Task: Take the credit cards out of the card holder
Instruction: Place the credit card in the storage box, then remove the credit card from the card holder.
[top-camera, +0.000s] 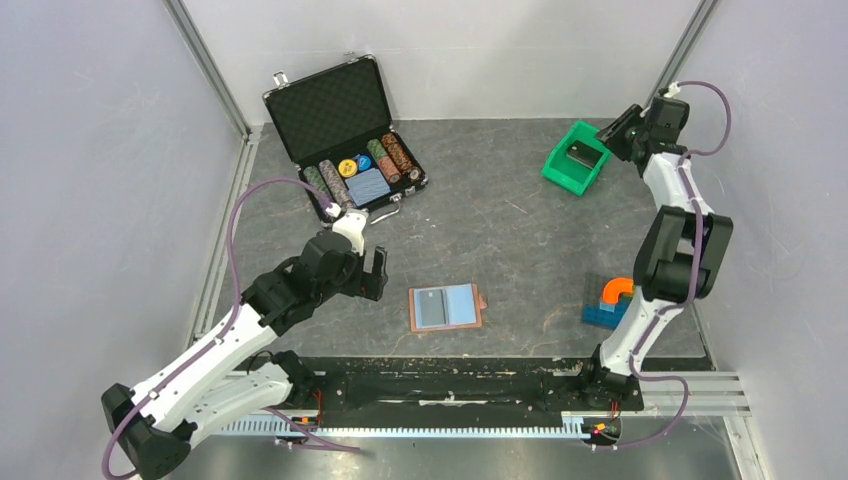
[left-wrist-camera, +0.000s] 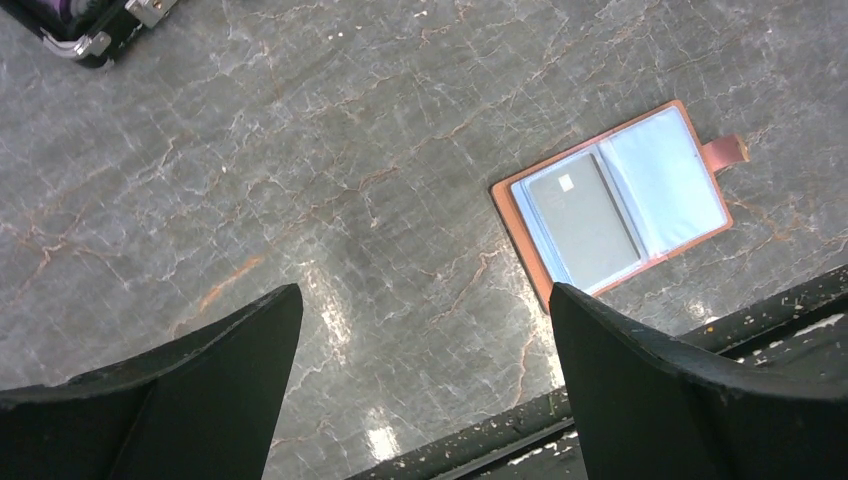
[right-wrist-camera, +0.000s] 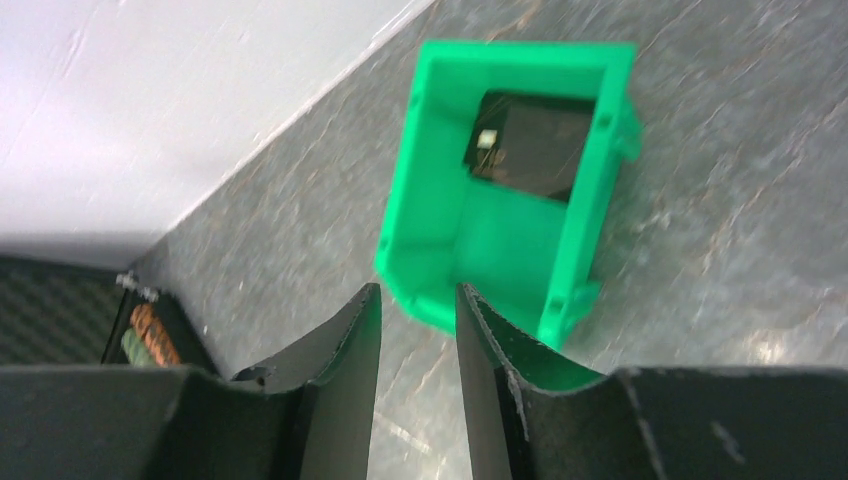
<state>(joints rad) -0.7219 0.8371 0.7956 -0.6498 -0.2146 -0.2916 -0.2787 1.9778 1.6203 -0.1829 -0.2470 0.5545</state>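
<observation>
Lying open and flat on the table (top-camera: 520, 230), near the front edge between the two arms, the holder (top-camera: 446, 306) shows its blue lining upward, with the clasp tab to the right. One dark grey card (top-camera: 432, 306) sits in its left half. The left gripper (top-camera: 368, 275) hangs just left of the holder and clear of it, fingers spread wide with nothing between them. The right gripper (top-camera: 610, 134) is at the far right corner over a green bin (top-camera: 576, 160), its fingers parted by a narrow gap and gripping nothing. A second card (right-wrist-camera: 528, 140), as far as the blurred wrist view allows, rests inside the bin. A chip case (top-camera: 345, 130) stands open at far left.
</observation>
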